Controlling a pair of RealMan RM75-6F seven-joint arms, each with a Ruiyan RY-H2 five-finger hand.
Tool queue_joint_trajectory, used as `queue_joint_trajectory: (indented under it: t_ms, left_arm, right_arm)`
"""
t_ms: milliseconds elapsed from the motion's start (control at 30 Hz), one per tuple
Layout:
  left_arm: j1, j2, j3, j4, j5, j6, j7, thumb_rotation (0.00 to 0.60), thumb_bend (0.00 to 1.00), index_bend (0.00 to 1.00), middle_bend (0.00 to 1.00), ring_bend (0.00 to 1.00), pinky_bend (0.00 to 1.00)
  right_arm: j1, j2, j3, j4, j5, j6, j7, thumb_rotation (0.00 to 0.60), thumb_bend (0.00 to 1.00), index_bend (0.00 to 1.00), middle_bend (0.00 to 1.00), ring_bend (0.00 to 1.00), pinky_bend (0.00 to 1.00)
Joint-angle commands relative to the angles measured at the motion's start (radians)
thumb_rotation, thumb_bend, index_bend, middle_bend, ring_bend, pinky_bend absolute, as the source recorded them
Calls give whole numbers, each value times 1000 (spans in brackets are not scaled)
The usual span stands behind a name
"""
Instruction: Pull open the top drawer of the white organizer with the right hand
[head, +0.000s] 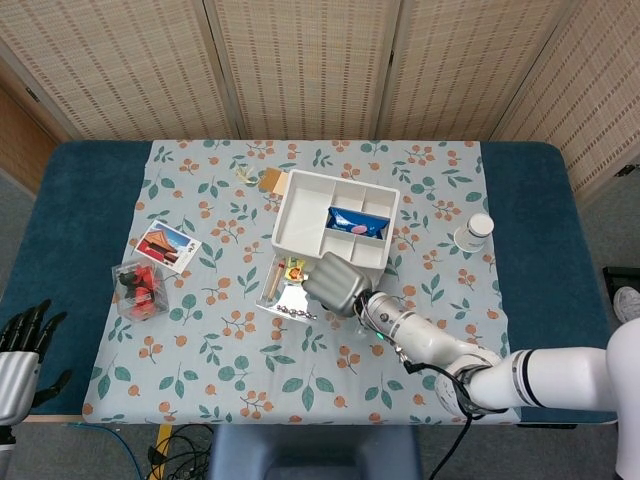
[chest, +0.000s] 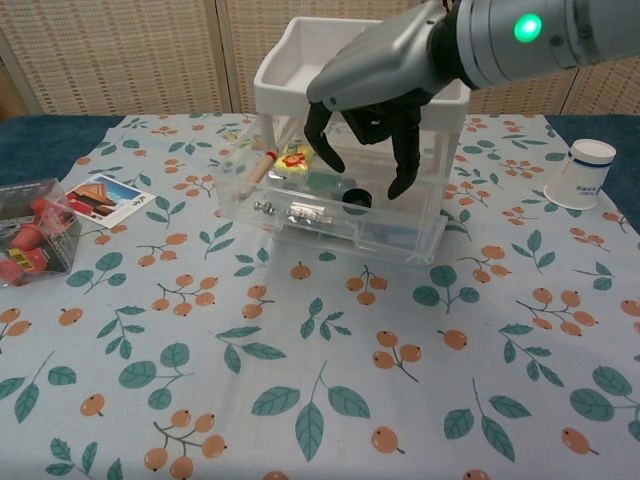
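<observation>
The white organizer (head: 300, 215) stands mid-table, its top tray (chest: 290, 85) holding a blue packet. Under the tray a clear drawer (chest: 340, 225) sticks out toward me with a wooden stick, a yellow item and small metal parts inside; it also shows at the organizer's front as the drawer (head: 285, 298). My right hand (head: 335, 283) hangs over that front, palm down. Its fingers (chest: 403, 160) point down, spread apart, with the tips dipping over the pulled-out drawer; nothing is gripped. My left hand (head: 20, 350) hovers over the table's near left corner with fingers spread.
A white paper cup (head: 478, 229) stands right of the organizer. A clear box of red pieces (head: 140, 287) and a picture card (head: 167, 246) lie at the left. A small brown block (head: 270, 180) sits behind the organizer.
</observation>
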Motion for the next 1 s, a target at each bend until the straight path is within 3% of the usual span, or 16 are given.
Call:
queue_joint_trajectory:
  t_ms: [33, 1000]
  left_arm:
    - [1, -1, 0, 0, -1, 0, 0, 600, 230, 129, 19, 10, 80]
    - [6, -3, 0, 8, -7, 2, -4, 600, 231, 129, 19, 9, 80]
  right_arm:
    - [18, -7, -12, 4, 23, -3, -14, 600, 99, 427, 1000, 1000, 1000]
    - [93, -103, -67, 75, 92, 39, -60, 600, 142, 458, 1000, 1000, 1000]
